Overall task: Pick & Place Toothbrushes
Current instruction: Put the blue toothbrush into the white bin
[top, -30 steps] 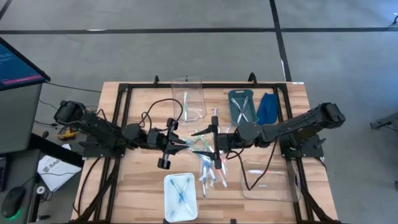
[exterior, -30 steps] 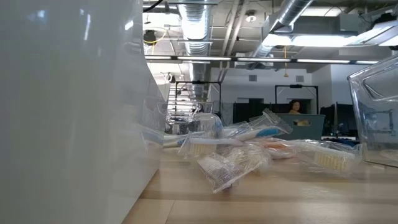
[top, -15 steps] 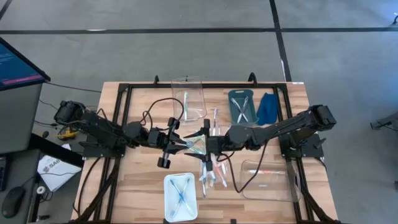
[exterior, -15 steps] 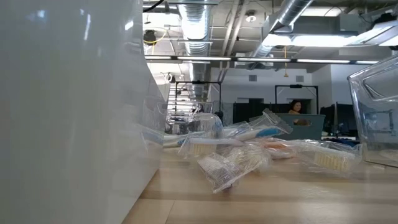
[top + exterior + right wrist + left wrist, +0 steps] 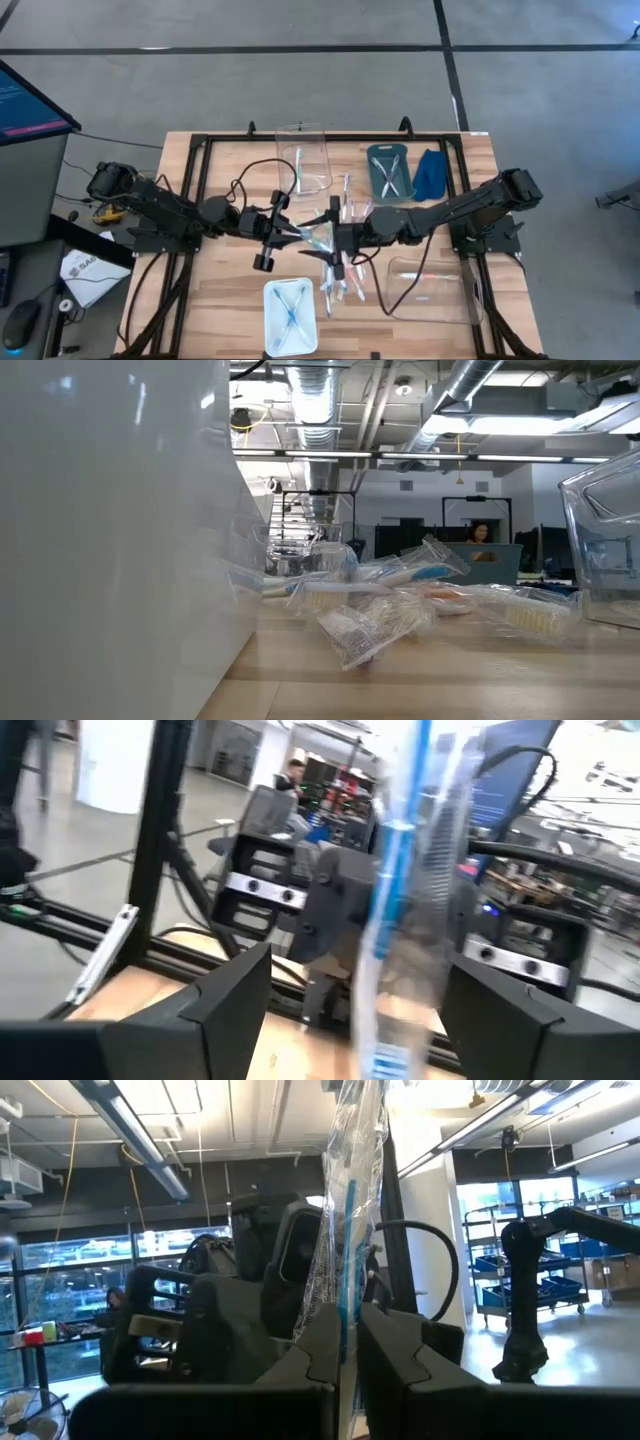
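From above, the left gripper (image 5: 300,233) and right gripper (image 5: 328,232) meet over the middle of the slatted wooden table (image 5: 220,300). Between them hangs a wrapped toothbrush (image 5: 316,235). Loose toothbrushes (image 5: 342,278) lie scattered just below, others in a white tray (image 5: 290,316), a teal tray (image 5: 390,171) and a clear bin (image 5: 305,160); a blue cloth (image 5: 430,173) lies beside the teal tray.

At table height, crinkled clear wrappers (image 5: 375,622) lie in a heap, bristles showing.

The left wrist view shows dark fingers (image 5: 325,1342) clamped on the toothbrush's (image 5: 347,1230) glossy wrapper, blue handle upright.

The right wrist view shows fingers (image 5: 235,995) spread wide either side of the toothbrush (image 5: 395,860), not touching.
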